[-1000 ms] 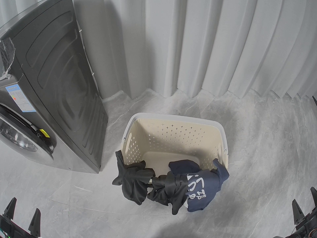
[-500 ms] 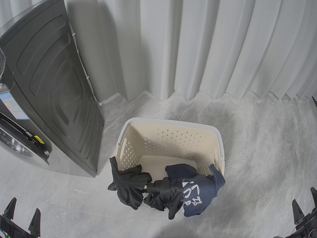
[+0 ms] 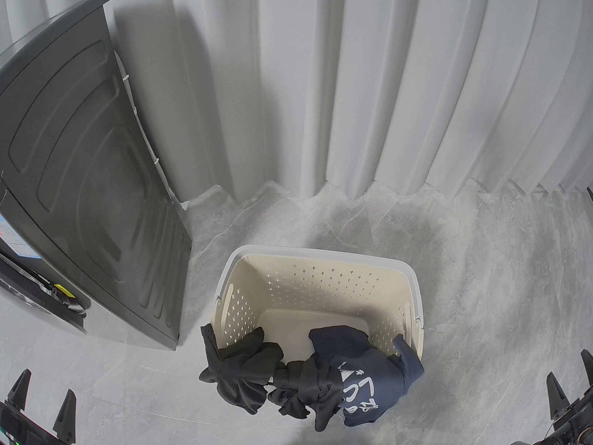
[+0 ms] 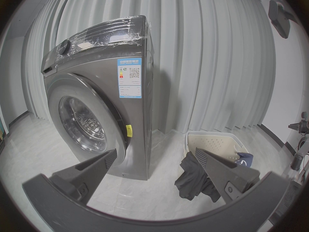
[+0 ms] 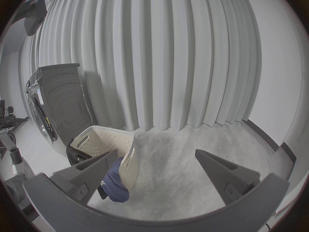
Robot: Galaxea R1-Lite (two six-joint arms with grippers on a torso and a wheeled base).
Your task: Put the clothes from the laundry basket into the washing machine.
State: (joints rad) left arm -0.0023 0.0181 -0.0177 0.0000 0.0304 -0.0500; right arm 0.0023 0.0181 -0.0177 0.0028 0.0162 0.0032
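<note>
Loosely draped clothes (image 3: 309,381), laundry basket (image 3: 321,256) rim

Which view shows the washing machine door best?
Left wrist view: the whole round washing machine door faces the camera. Head view catches only a sliver of it; right wrist view sees it edge-on, far off.

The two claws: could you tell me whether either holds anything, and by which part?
Nothing is held; the left claw and right claw both stand open and empty.
</note>
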